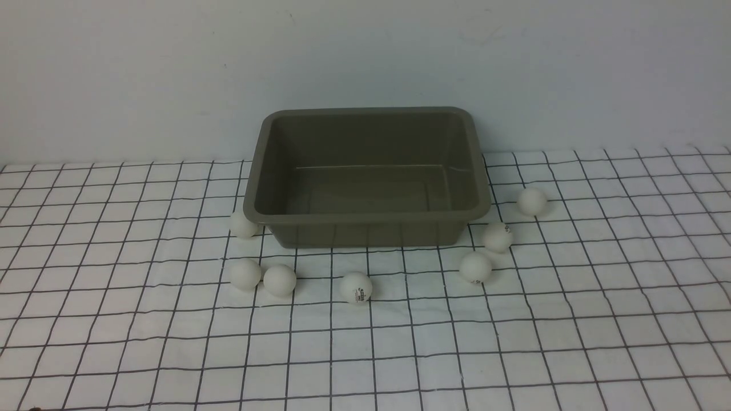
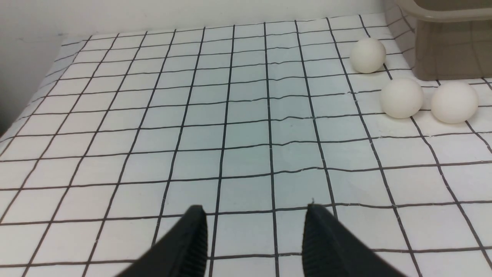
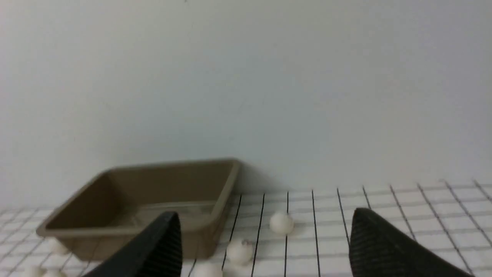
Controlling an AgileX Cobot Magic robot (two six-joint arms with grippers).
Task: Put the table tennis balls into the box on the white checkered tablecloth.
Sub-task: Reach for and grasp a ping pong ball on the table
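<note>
Table tennis balls (image 1: 356,287), all seven, lie on the white checkered tablecloth (image 1: 114,342) outside the box (image 1: 365,217): three by its left front corner, one in front, three to its right. Our left gripper (image 2: 254,209) hangs partly open over bare cloth, gripping nothing; we see our right gripper (image 3: 265,213) spread wide, likewise empty.

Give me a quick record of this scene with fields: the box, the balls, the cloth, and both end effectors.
box: olive-grey tub, upright, nothing inside
table tennis balls: seven, all on the cloth outside the box; three toward its left, one in front, three toward its right
tablecloth: white, black grid, slightly wrinkled
left end effector: open, holding nothing
right end effector: open wide, holding nothing
</note>
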